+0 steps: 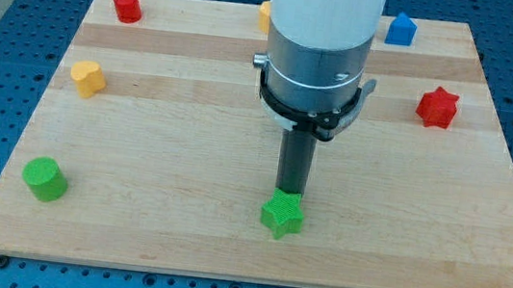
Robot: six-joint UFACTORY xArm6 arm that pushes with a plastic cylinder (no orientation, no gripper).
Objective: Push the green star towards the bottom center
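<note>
The green star (283,216) lies on the wooden board (180,223) near the bottom edge, a little right of centre. My tip (290,192) stands right behind it, toward the view's top, touching or nearly touching its upper edge. The rod hangs from the white and grey arm (320,45) that fills the top middle of the view.
A green cylinder (44,179) sits at the bottom left. A yellow block (88,77) is at the left, a red block (127,5) at the top left. A red star (437,107) is at the right, a blue block (401,29) at the top right. An orange block (264,15) shows partly behind the arm.
</note>
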